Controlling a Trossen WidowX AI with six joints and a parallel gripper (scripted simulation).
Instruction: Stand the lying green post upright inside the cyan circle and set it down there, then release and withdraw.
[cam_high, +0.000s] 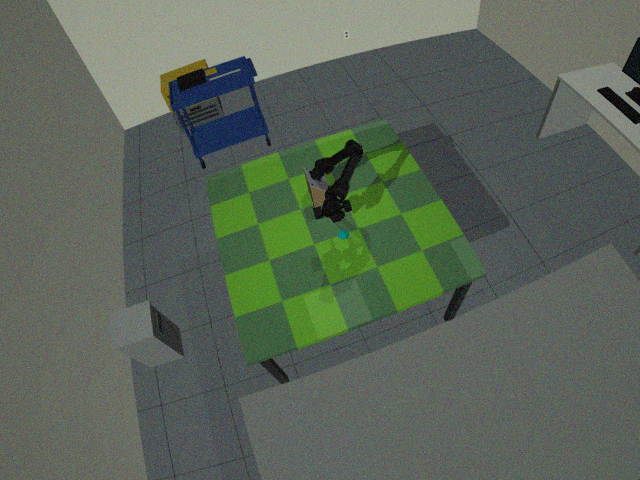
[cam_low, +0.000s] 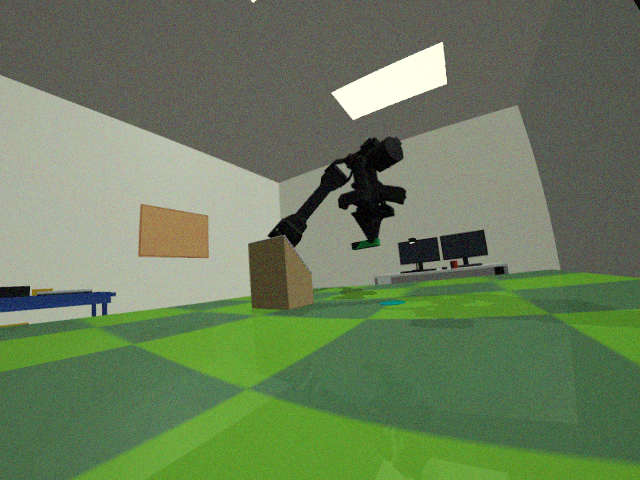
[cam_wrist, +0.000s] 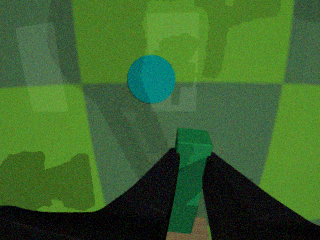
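One arm: black, six-jointed, reaching out from behind the brown block (cam_low: 279, 273) over the checkered table (cam_high: 413, 289).
Gripper (cam_low: 368, 238): pointing down, high above the table, clamped on the green post.
Green post (cam_low: 366, 243): held in the air between the fingers, lying roughly level with a slight tilt in the exterior view; not touching the table.
Post in wrist view (cam_wrist: 188, 176): runs up the middle between the two dark fingers, its far end sticking out past their tips.
Cyan circle (cam_wrist: 151, 79): flat on the table, ahead of the post's end and slightly left in the wrist view, well apart from it.
Circle from the top (cam_high: 342, 234): just in front of the arm's dark outline, near the table's middle.
Circle in exterior view (cam_low: 392, 302): below the gripper and a little to the right.
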